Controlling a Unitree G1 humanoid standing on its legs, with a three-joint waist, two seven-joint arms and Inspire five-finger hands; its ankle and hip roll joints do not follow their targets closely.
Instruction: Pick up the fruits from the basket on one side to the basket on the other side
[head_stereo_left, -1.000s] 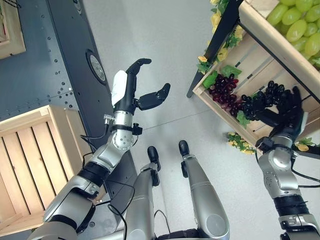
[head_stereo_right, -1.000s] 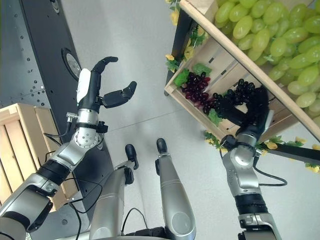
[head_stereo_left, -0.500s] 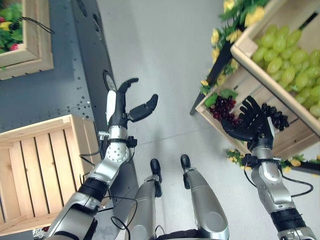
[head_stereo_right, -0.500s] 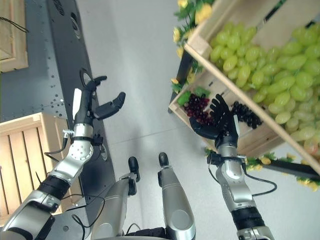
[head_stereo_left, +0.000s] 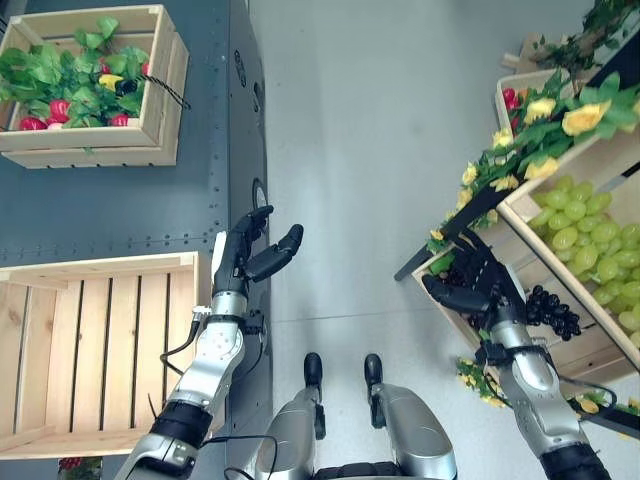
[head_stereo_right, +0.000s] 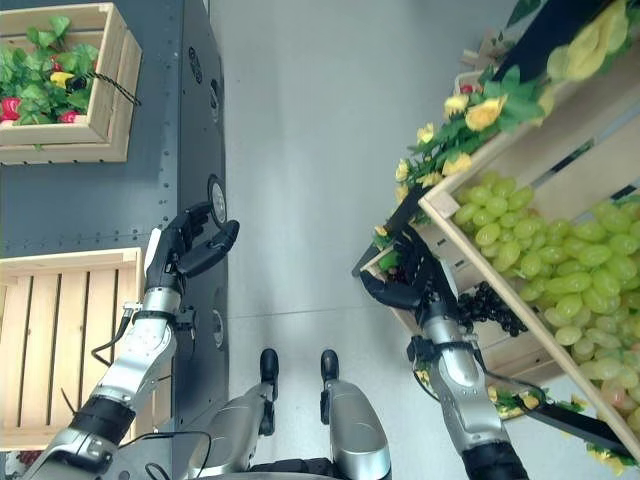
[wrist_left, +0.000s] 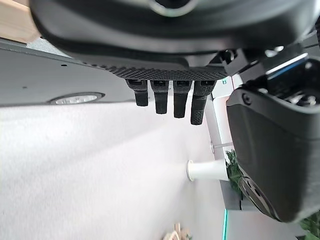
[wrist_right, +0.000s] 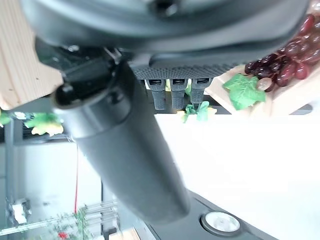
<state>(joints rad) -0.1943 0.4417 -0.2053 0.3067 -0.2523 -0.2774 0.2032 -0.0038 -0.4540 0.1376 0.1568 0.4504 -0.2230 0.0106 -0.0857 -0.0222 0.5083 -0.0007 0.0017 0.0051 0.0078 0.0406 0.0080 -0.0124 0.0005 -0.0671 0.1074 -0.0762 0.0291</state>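
Note:
A bunch of dark grapes (head_stereo_left: 553, 308) lies in the lower wooden crate (head_stereo_left: 585, 348) of the stand on my right. Red grapes (wrist_right: 285, 65) lie further along in the same crate. My right hand (head_stereo_left: 478, 288) hovers open at that crate's front edge, fingers spread, just left of the dark bunch and holding nothing. The crate above it is full of green grapes (head_stereo_left: 590, 240). My left hand (head_stereo_left: 240, 262) is raised, open and idle, beside an empty slatted crate (head_stereo_left: 90, 350) on my left.
A crate of green leaves and red fruit (head_stereo_left: 80, 85) stands at the far left on a dark riveted platform (head_stereo_left: 100, 210). Yellow flowers and leaves (head_stereo_left: 545, 115) trim the stand. Grey floor (head_stereo_left: 350, 150) runs between the two sides.
The camera has tilted, so more of the room ahead shows. My right hand, which lay on the dark grapes a second ago, has drawn back open to the crate's edge. The bunch stays in the crate.

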